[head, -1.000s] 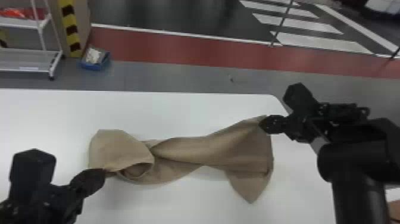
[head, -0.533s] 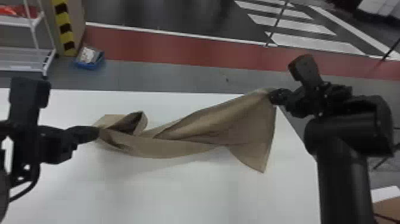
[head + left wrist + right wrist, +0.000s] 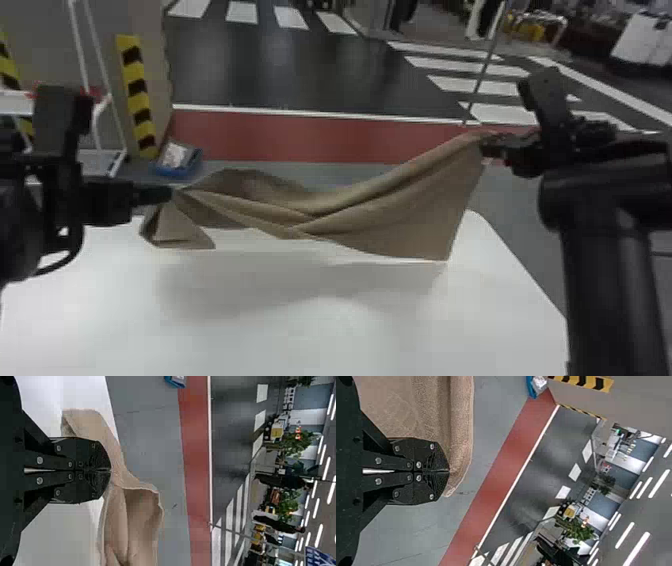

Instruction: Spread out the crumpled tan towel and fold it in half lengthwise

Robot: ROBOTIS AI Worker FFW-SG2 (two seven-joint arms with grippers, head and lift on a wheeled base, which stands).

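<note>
Grey floor [image 3: 500, 225] lay beyond a white counter [image 3: 330, 340], crossed by a red band [image 3: 310, 137] with a white line along its far side. Past that line spread dark flooring [image 3: 300, 70] painted with white crossing stripes [image 3: 470, 85]. At the far left were a white rack [image 3: 101, 160], a yellow-and-black striped strip [image 3: 136, 95] and, near it, a blue container [image 3: 176, 162] with something pale inside.

Between the robot's two arms, the tan towel [image 3: 400, 225] was held up in the air over the counter, casting a soft shadow on the white surface. It sagged in the middle, still crumpled, with long slanting folds running along its length. Its right end rose higher and opened into a broad, fairly smooth panel that tapered to a hanging lower corner. At the left end, a small folded flap drooped below the grip.

The left pincer [image 3: 167, 194] was closed narrowly on the towel; its wrist view showed the two black fingers [image 3: 89, 457] pressed together, with cloth falling away to both sides of the tips. The right pincer [image 3: 487, 145] held the raised upper corner, its fingertips likewise together on the fabric near the towel's edge, as its wrist view showed.
</note>
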